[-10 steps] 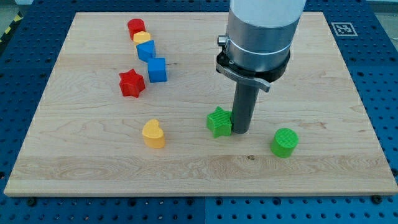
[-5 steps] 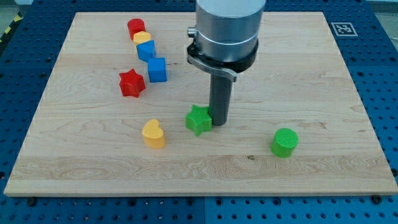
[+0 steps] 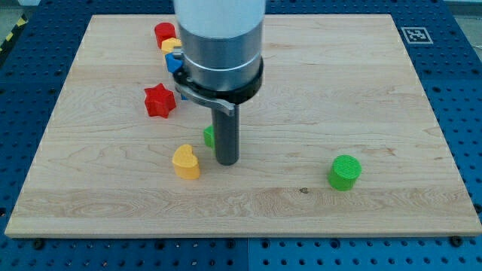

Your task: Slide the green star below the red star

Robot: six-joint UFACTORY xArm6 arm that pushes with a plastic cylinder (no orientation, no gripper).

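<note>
Green star, your target block, shows only as a sliver of green at the view's left edge of the dark rod, near the middle of the wooden surface; the rod covers most of it, so you cannot make out its full shape from this camera. My tip sits on the surface just to the view's right of that sliver and a little toward the view's bottom, apparently touching the block. This arm has no jaws, so nothing is gripped: the rod only stands against the block's side.

Look to the view's upper left of the green star and you find the red star, well clear of the rod, with bare wood between the two stars. A yellow heart-shaped block lies just to the view's lower left of the green star, close to my tip but apart from it.

At the view's top left, a red block sits near the board's far edge, with a yellow block just beneath it, partly cut off by the arm's grey housing. A blue block peeks out at the housing's left edge; you cannot tell its shape. A second patch of blue shows under the housing's collar.

Alone on the view's right stands a green cylinder, well apart from everything else.
</note>
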